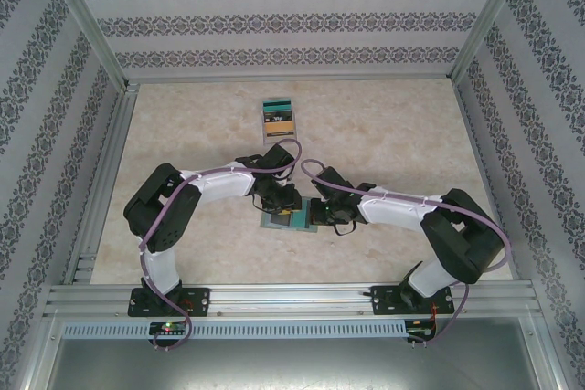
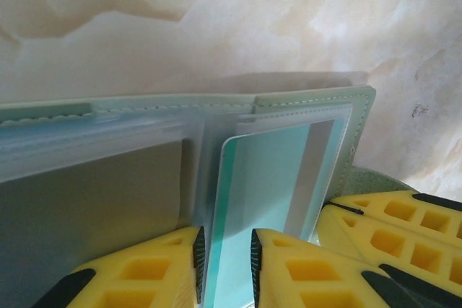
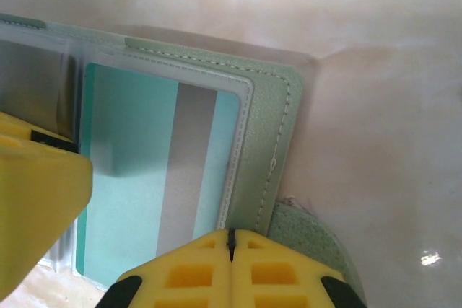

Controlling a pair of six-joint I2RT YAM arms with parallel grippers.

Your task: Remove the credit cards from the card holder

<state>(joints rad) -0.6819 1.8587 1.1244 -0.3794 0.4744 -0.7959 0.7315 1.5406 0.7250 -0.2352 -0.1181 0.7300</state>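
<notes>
The grey-green card holder lies open on the table between my two grippers. In the left wrist view a teal credit card with a grey stripe sits in its clear right pocket, the card's left edge lifted out. My left gripper straddles that edge, its jaws a little apart, the left pad close to the card. My right gripper is shut, with its tips resting on the holder's stitched right border, next to the teal card. Other credit cards lie stacked at the back.
The holder's round tab sticks out under my right gripper's fingers. The left gripper's yellow finger crowds the right wrist view. A metal frame rail runs along the near table edge, and patterned walls enclose the sides.
</notes>
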